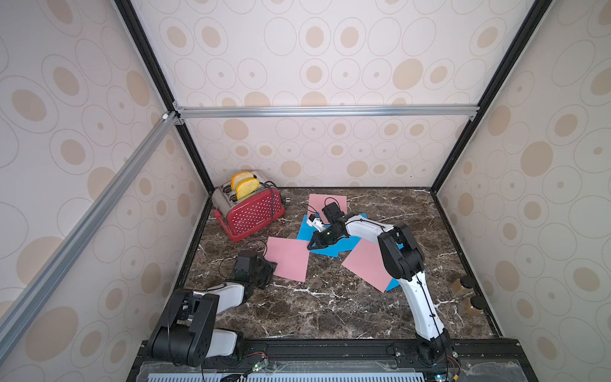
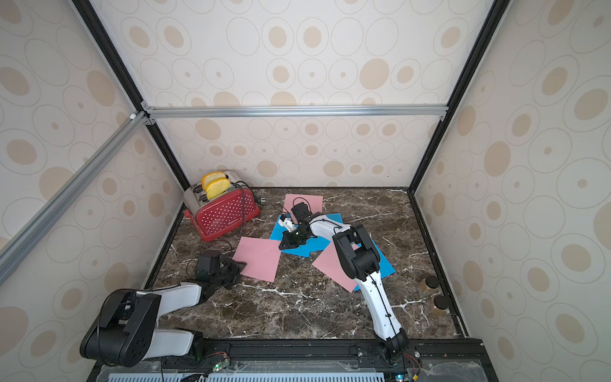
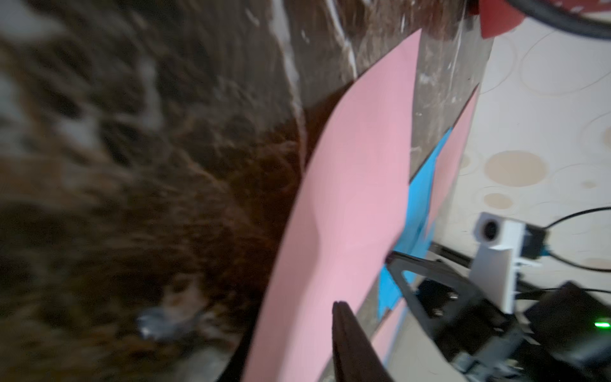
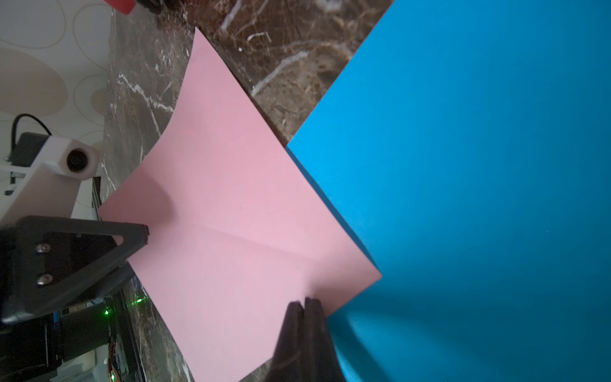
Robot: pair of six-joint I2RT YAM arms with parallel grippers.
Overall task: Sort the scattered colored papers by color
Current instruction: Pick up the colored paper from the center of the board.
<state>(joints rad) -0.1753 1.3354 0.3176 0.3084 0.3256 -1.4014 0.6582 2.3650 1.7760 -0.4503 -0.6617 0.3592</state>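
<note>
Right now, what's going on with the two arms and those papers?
Both arms are on the same pink sheet. The right gripper is shut on one corner, beside a blue sheet; the left gripper is at the opposite corner, still closing. Another pink sheet lies partly over a second blue sheet, so the colors are not sorted yet.

Both my arms reach forward, grippers low.
My left arm (image 1: 228, 294) lies low, elbow folded, and the jaws of my left gripper (image 1: 272, 264) are partly open and still closing. My right arm (image 1: 413, 287) climbs to a raised elbow, then reaches leftward. My right gripper (image 4: 305, 302) tilts down, jaws pressed together.
</note>
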